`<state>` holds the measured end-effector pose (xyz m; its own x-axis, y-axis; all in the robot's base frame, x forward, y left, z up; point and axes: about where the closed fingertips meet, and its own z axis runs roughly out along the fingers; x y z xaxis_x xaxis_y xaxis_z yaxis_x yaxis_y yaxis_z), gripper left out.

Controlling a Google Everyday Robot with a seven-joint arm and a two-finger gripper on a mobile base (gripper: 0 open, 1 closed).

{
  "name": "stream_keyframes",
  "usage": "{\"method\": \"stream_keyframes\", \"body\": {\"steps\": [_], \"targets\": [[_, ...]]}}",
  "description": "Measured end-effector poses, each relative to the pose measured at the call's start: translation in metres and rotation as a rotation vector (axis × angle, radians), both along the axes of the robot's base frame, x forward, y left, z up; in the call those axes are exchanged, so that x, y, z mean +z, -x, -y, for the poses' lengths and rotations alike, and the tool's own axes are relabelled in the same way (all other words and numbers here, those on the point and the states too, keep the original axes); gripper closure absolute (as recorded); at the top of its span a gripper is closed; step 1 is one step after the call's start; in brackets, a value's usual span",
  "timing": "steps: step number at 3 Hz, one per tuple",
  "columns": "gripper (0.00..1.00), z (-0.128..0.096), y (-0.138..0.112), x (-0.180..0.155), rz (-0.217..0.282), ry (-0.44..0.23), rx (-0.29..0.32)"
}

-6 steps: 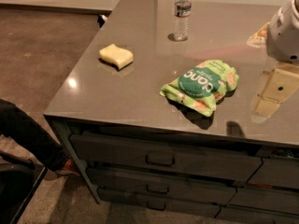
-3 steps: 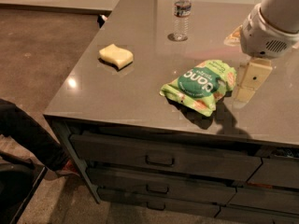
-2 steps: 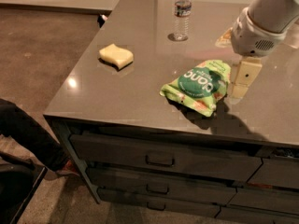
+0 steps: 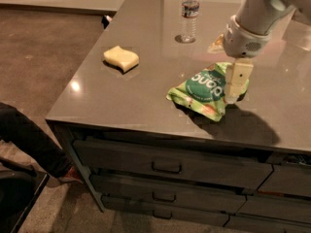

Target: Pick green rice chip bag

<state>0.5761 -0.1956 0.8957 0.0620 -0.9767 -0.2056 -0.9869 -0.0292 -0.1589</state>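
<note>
The green rice chip bag (image 4: 201,91) lies flat on the grey countertop (image 4: 146,89), right of centre near the front edge. It is light green with a dark green round logo and white letters. My gripper (image 4: 234,87) hangs from the arm at the upper right and points down over the bag's right end. Its pale fingers (image 4: 238,79) overlap the bag's right edge in the view, and I cannot tell whether they touch it.
A pale yellow sponge (image 4: 121,58) lies on the counter's left part. A clear water bottle (image 4: 189,13) stands at the back. The gripper's other yellowish finger (image 4: 217,44) shows behind the arm. Drawers (image 4: 165,166) run below the front edge.
The arm has moved left across the counter, and the gripper now stands over the bag's right end instead of to its right. The bag, sponge and bottle have not moved.
</note>
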Motion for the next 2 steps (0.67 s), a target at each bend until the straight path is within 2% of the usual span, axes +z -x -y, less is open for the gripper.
{"method": "stream_keyframes", "body": {"steps": [1,2], "targets": [[0.03,-0.005,-0.02,-0.02,-0.048,0.027,0.035],[0.34,-0.005,-0.033,-0.032,-0.108,0.037,0.016]]}}
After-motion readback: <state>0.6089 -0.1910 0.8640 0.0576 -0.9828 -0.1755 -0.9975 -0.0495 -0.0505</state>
